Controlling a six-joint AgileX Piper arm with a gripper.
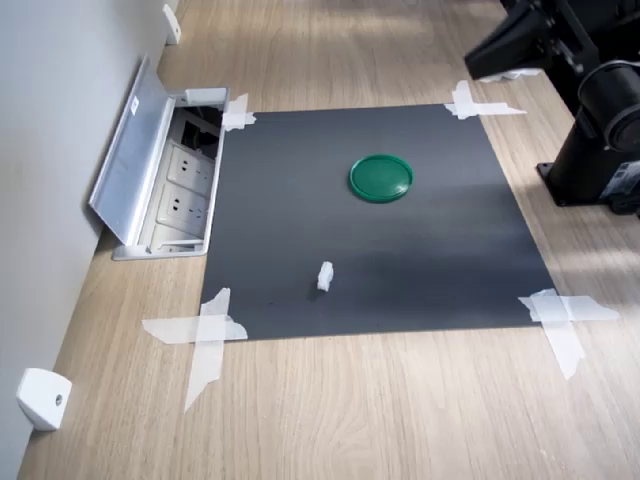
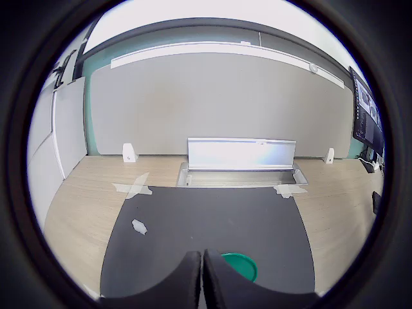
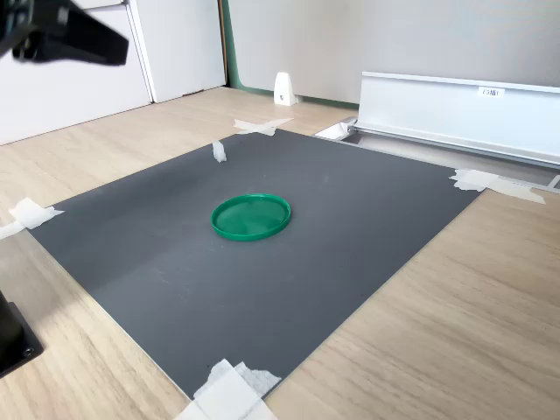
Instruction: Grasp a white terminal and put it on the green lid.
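Note:
The white terminal (image 1: 324, 276) (image 3: 219, 151) (image 2: 138, 226) is a tiny white block standing on the dark mat, well apart from the green lid (image 1: 381, 177) (image 3: 251, 216) (image 2: 241, 265), a flat round disc with nothing on it. My gripper (image 2: 203, 280) hangs high above the mat's edge on the arm's side, at the first exterior view's top right (image 1: 482, 64) and the second exterior view's top left (image 3: 112, 51). In the wrist view its two dark fingers meet with nothing between them. The lid lies just ahead of the fingertips.
The dark grey mat (image 1: 400, 260) is taped at its corners to a wooden table. An open metal socket box (image 1: 170, 180) with a raised flap sits at the wall. White wedge pieces (image 1: 42, 398) (image 3: 283, 88) stand along the wall. The arm's black base (image 1: 595, 150) is beside the mat.

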